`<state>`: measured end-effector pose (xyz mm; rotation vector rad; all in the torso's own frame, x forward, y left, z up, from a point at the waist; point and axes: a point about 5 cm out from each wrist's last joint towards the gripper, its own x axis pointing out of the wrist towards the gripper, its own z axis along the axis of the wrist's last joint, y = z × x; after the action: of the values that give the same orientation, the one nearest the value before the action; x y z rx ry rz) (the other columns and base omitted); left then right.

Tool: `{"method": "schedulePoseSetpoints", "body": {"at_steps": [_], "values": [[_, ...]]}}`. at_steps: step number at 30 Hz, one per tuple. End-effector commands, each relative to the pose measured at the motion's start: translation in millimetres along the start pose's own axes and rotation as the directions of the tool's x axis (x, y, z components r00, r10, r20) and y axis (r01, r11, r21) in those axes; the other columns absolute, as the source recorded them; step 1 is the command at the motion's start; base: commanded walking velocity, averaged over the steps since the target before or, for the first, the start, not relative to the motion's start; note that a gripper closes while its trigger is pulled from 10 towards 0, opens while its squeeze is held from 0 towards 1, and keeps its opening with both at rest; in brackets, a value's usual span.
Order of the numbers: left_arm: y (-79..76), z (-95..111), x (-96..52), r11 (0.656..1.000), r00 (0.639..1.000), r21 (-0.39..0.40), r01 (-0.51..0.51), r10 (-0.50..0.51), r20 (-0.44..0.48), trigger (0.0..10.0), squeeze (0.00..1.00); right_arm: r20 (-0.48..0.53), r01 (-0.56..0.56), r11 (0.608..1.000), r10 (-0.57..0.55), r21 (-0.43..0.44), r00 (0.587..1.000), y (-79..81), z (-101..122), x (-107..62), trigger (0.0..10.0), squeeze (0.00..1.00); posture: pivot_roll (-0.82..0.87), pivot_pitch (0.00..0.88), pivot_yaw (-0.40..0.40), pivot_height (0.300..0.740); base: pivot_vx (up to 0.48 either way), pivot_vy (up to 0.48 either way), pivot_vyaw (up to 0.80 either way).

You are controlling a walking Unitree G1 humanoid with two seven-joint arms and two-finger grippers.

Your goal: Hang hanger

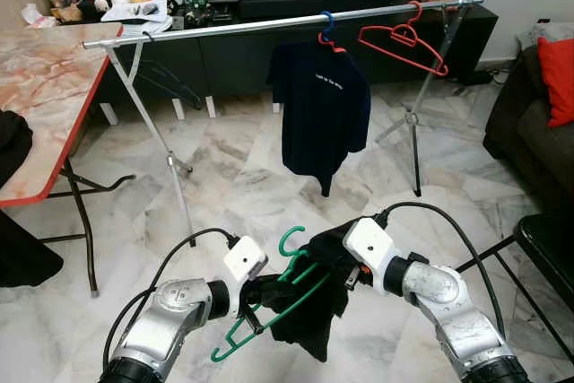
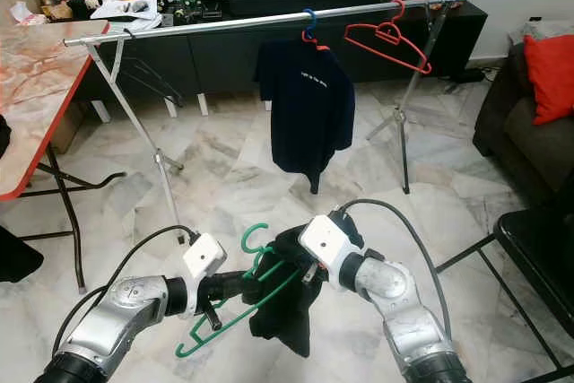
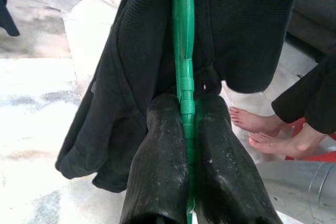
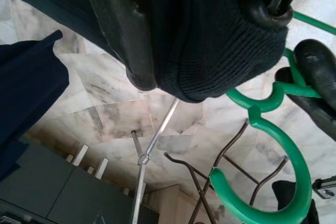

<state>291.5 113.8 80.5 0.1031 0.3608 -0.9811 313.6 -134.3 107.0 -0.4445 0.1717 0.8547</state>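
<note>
Three hangers (image 1: 404,38) on rail (image 1: 269,22), marble floor (image 1: 242,186), orange table (image 1: 45,87)

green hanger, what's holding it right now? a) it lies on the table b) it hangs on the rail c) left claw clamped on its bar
c, the left claw is shut on the green hanger, low before the robot, short of the rail.

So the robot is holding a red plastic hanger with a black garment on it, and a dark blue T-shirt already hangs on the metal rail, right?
Not quite: the plastic hanger it holds is green, as the left eye view shows. The left gripper is clamped on it, with the black garment on it, held by the right gripper. The dark blue T-shirt does hang on the metal rail.
</note>
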Motion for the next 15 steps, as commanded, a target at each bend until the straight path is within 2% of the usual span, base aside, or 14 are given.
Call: {"method": "schedulePoseSetpoints", "body": {"at_steps": [1,9,15], "values": [[-1.2,9,-2.1,1.000,0.999,0.012,0.010,-0.010,0.046,10.0,0.00,-0.001,0.006,1.000,-0.006,-0.021,1.000,-0.3,2,1.0,10.0,1.00,0.01,0.098,0.021,0.740,0.000,0.000,0.00],[-1.6,9,-2.2,1.000,0.999,0.006,0.010,-0.011,0.047,10.0,0.00,-0.026,-0.018,0.999,0.017,-0.038,1.000,4.2,3,3.2,10.0,1.00,0.00,0.094,0.021,0.740,0.000,0.000,0.00],[-1.8,9,-2.2,1.000,0.999,0.002,0.016,-0.016,0.046,10.0,0.00,-0.164,-0.094,0.992,0.080,-0.083,0.983,10.5,-15,-3.5,10.0,1.00,0.00,0.094,0.021,0.740,0.000,0.000,0.00]]}}
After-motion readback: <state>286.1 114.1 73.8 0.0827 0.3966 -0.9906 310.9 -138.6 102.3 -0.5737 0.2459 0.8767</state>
